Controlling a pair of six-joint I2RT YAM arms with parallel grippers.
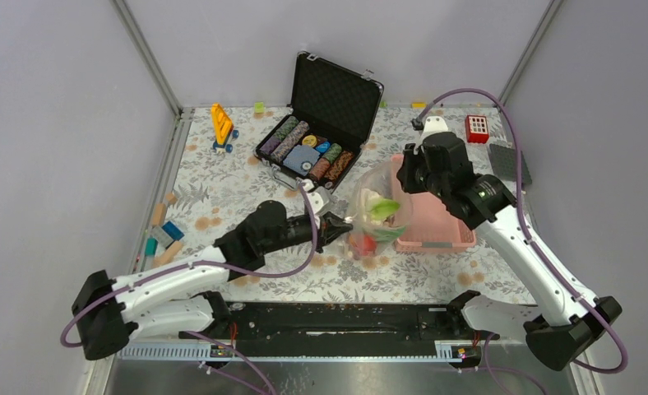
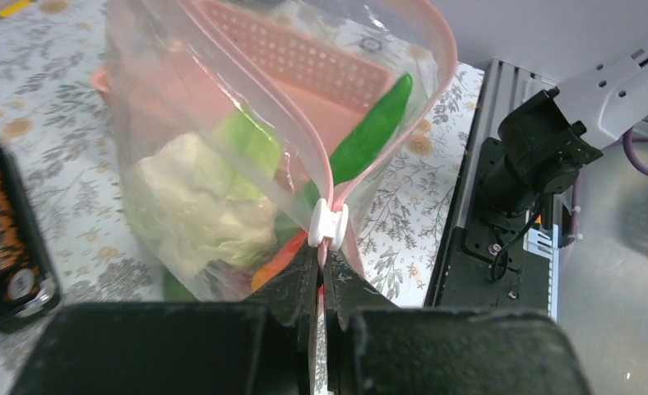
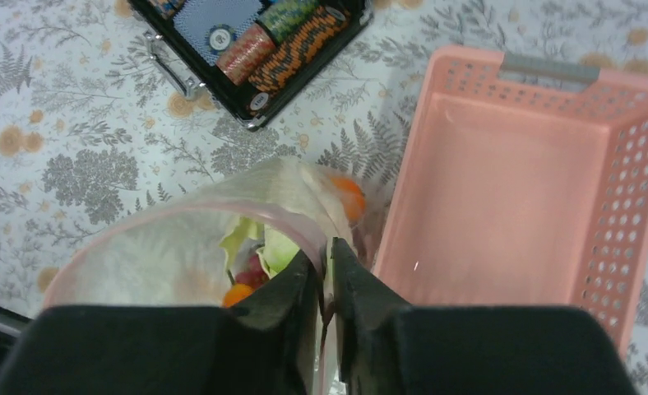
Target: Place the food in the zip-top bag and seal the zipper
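1. Food: the small plastic toy foods lie inside the clear, floppy plastic zip-top bag (image 1: pixel 376 197). White-green leafy pieces (image 2: pixel 193 197), a long green vegetable (image 2: pixel 372 132), a red fruit (image 1: pixel 363 243) and an orange piece (image 3: pixel 349 196) can be made out. I cannot pick out the grapes.
2. No food shows in the pink rectangular plastic basket (image 3: pixel 510 206) just beside the bag.
3. Bag: it hangs stretched between the 2 grippers over the floral table (image 1: pixel 222 189). It is at the basket's left side and near the open black case of poker chips (image 1: pixel 317 123).
4. Left gripper (image 2: pixel 322 263): clenched on the end of the thin pale-pink zipper strip (image 2: pixel 454 58), just below the small white slider (image 2: pixel 327 224).
5. Right gripper (image 3: pixel 325 267): its fingers stand almost together with the bag's rim between them, so it looks to be pinching the far end of the mouth.
6. Left to do: the mouth gapes wide, the 2 sides of the strip well apart, with the slider at the left gripper's end. Loading looks finished. Sealing has not begun, and the slider has the whole mouth to run.
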